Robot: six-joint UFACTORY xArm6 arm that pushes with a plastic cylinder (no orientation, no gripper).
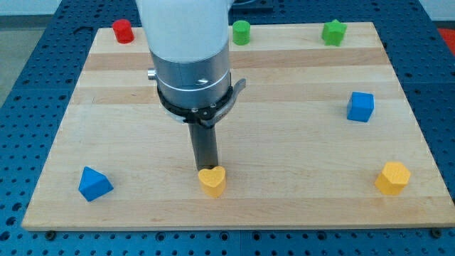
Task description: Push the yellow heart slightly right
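The yellow heart [212, 181] lies near the board's bottom edge, a little left of centre. My dark rod comes straight down from the arm's grey and white body, and my tip [205, 169] ends right at the heart's top left edge, apparently touching it. The tip's very end is partly hidden behind the heart.
A blue triangular block [94, 184] lies at the bottom left. A yellow hexagonal block [392, 178] lies at the bottom right and a blue cube [360, 107] at the right. A red cylinder [123, 31], a green cylinder [241, 33] and a green star [333, 32] line the top edge of the wooden board [284, 135].
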